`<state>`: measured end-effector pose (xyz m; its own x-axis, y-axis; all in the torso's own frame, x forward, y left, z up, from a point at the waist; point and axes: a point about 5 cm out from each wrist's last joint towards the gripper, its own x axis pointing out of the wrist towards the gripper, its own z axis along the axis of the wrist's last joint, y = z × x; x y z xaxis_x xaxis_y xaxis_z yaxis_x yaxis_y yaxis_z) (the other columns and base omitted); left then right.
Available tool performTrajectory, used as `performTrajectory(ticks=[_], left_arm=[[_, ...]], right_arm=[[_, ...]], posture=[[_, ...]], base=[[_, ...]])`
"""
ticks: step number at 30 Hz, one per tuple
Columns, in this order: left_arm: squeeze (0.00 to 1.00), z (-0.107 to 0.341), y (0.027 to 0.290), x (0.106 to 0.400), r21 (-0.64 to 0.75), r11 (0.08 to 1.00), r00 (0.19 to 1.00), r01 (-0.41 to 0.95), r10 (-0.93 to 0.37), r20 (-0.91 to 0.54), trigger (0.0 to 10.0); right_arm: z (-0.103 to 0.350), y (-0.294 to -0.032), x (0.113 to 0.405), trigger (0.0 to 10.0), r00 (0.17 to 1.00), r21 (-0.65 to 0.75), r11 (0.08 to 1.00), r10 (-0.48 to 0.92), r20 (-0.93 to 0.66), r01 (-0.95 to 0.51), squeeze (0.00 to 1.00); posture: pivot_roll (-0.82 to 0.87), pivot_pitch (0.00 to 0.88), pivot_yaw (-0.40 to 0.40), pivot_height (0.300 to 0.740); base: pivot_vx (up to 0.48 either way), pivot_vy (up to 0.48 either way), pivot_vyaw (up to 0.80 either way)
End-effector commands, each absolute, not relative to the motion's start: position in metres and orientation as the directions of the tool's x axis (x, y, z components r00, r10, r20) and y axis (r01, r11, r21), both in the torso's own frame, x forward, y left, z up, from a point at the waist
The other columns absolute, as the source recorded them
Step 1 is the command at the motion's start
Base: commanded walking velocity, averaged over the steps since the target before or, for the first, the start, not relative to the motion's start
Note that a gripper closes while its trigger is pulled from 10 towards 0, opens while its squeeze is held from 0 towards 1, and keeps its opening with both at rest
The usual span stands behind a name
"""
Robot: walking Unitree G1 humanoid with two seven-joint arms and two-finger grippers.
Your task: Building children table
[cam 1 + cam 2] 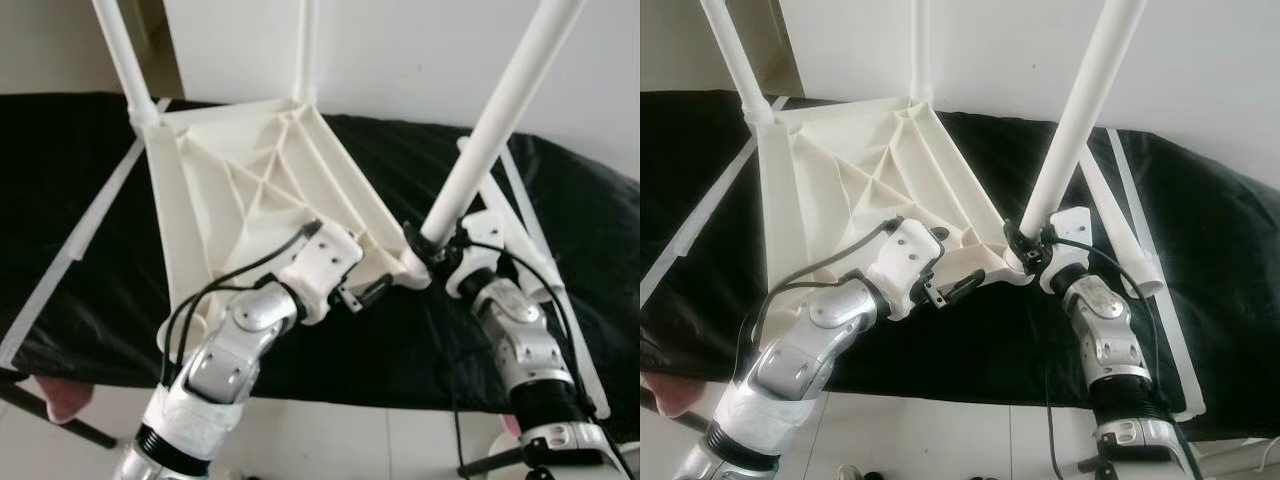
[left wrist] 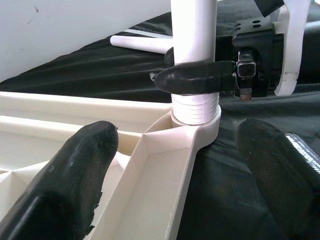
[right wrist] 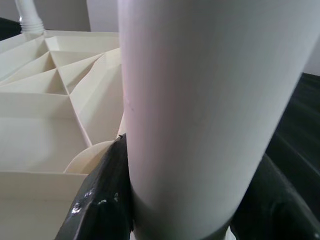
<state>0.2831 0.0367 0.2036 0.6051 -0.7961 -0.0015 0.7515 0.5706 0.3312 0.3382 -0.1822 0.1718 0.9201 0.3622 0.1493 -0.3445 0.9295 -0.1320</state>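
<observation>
Tabletop (image 1: 250, 190) lies upside down on the black cloth (image 1: 60, 180), ribs up, so the corner sockets face up for the legs. Right gripper (image 1: 1025, 250) is clamped round the base of a white leg (image 1: 490, 130) just above its threads, seating it in the near corner socket (image 2: 197, 125). Left gripper (image 1: 368, 293) sits spread wide beside that corner rail, gripping nothing, probably there to brace the top. Two legs already stand at the far corners; a spare leg (image 1: 1120, 230) lies on the cloth nearby.

silver jointed arms | black cables | black pincer fingers (image 2: 65, 175)
</observation>
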Motion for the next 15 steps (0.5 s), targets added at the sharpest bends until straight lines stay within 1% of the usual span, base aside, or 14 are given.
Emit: performTrajectory(ticks=[1,2,5,9,12,15], left_arm=[[0.00,0.203,0.036,0.282,0.337,0.589,0.622,0.734,-0.783,0.013,10.0],[0.00,0.203,0.036,0.282,0.337,0.591,0.624,0.733,-0.781,0.013,10.0],[0.00,0.204,0.038,0.282,0.332,0.598,0.629,0.729,-0.777,0.019,10.0],[0.00,0.204,0.038,0.282,0.331,0.600,0.630,0.728,-0.777,0.022,10.0],[0.00,0.205,0.042,0.288,0.275,0.635,0.649,0.722,-0.760,0.051,10.0],[0.00,0.203,0.043,0.288,0.270,0.632,0.647,0.727,-0.761,0.041,10.0]], right_arm=[[0.160,-0.184,0.335,10.0,0.946,-0.127,0.947,0.308,0.104,-0.294,0.00],[0.161,-0.183,0.335,10.0,0.955,-0.134,0.957,0.273,0.111,-0.258,0.00],[0.156,-0.174,0.330,10.0,0.987,-0.059,0.990,0.130,0.095,-0.125,0.00],[0.154,-0.172,0.328,10.0,0.991,-0.046,0.994,0.105,0.087,-0.101,0.00],[0.149,-0.161,0.322,10.0,0.996,0.028,0.999,-0.033,0.078,0.031,0.00],[0.149,-0.156,0.321,10.0,0.996,0.044,0.998,-0.055,0.074,0.052,0.00]], posture=[[-0.09,0.154,-0.027,0.740],[-0.09,0.154,-0.027,0.740],[-0.09,0.155,-0.030,0.740],[-0.09,0.155,-0.030,0.740],[-0.09,0.154,-0.033,0.740],[-0.09,0.154,-0.033,0.740]], base=[[0.000,0.000,0.00],[0.000,0.000,0.00],[0.000,0.000,0.00],[0.000,0.000,0.00],[0.000,0.000,0.00],[0.000,0.000,0.00]])
